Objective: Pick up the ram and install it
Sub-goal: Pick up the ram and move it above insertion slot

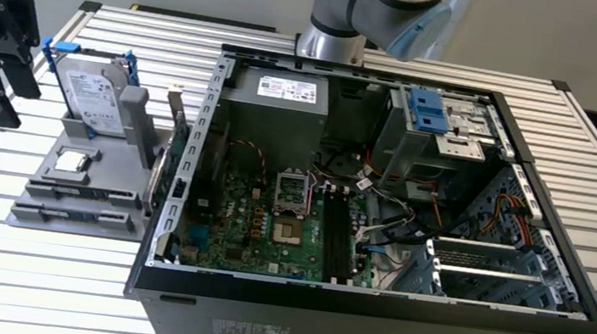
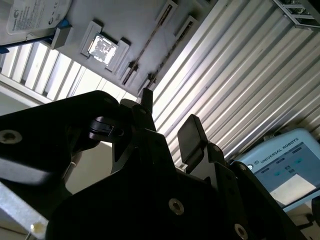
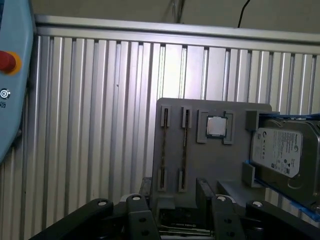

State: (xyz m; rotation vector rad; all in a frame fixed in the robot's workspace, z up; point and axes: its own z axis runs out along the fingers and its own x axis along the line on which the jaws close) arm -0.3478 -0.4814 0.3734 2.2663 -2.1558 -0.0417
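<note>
In the first wrist view the hard drive point(image 3: 282, 150) and the hand point(image 3: 175, 192) are both cut off at the edge.

There is one open computer case point(image 1: 372, 313) and one tabletop point(image 1: 35, 271). There is one gray holder point(image 1: 77, 212). It has one silver hard drive point(image 1: 96, 95), one small square chip point(image 1: 74, 161) and two long thin slots point(image 3: 184, 135). There is one green card point(image 1: 177, 152). There is one robot arm point(image 1: 375, 6). Its one gripper point(image 2: 169, 117) has two fingers point(image 2: 192, 137). There is one red button point(image 3: 7, 61).
</note>
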